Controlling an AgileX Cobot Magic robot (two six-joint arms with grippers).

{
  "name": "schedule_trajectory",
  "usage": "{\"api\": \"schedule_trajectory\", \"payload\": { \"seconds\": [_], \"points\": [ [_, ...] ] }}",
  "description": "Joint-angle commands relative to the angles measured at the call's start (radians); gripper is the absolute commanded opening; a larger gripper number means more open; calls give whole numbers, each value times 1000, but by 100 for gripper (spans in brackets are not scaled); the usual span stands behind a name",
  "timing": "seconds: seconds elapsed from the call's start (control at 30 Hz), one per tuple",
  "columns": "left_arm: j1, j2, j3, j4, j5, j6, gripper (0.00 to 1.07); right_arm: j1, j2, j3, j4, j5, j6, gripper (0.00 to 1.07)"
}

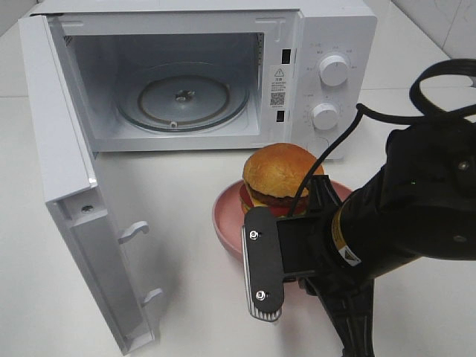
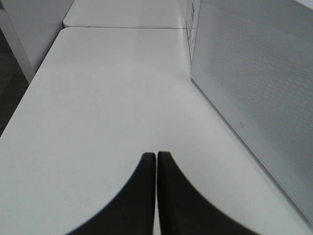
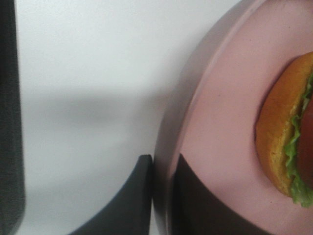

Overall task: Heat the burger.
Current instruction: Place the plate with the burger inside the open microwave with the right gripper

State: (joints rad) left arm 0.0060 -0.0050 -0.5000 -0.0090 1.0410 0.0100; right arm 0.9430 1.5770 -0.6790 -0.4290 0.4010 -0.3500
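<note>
Your right arm comes in from the table's (image 1: 186,312) right side, its wrist rolled so that a black side plate with two screws faces the high camera. The right gripper (image 3: 162,161) is pinched on the rim of the pink plate (image 1: 223,223). In the wrist view, one finger (image 3: 139,196) lies outside the rim and the other inside the dish, with only the rim's thickness between them.

The burger (image 1: 282,175) sits on that plate, toward its far rim, the side nearest the microwave (image 1: 327,44). The plate is just in front of the microwave's control-panel end. The door (image 1: 67,186) stands wide open on the left, and the glass turntable (image 1: 182,97) inside is bare.

Your left gripper (image 2: 156,156) is fully closed with its tips touching and nothing between them. It points along the bare table beside the door's mesh panel (image 2: 254,98).

From the high camera you cannot see the right fingertips. The black side plate and forearm cover them, along with the plate's near and right rim. The burger's lower right is also crossed by a cable. You cannot tell whether the plate rests on the table or is raised. The right wrist view cuts off most of the burger, showing only bun edge, lettuce and a sliver of red. The left arm is outside the high view.
</note>
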Motion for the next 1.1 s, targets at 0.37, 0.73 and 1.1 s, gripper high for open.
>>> {"api": "schedule_trajectory", "payload": {
  "seconds": [0.37,0.73,1.1],
  "points": [
    [3,-17,3,-1,-8,-1,0,2,-20,-5,-208,-229,-94,1],
    [3,-17,3,-1,-8,-1,0,-82,-20,-9,-208,-431,-210,2],
    [3,-17,3,-1,-8,-1,0,-98,52,-130,-208,-417,-361,1]
  ]
}}
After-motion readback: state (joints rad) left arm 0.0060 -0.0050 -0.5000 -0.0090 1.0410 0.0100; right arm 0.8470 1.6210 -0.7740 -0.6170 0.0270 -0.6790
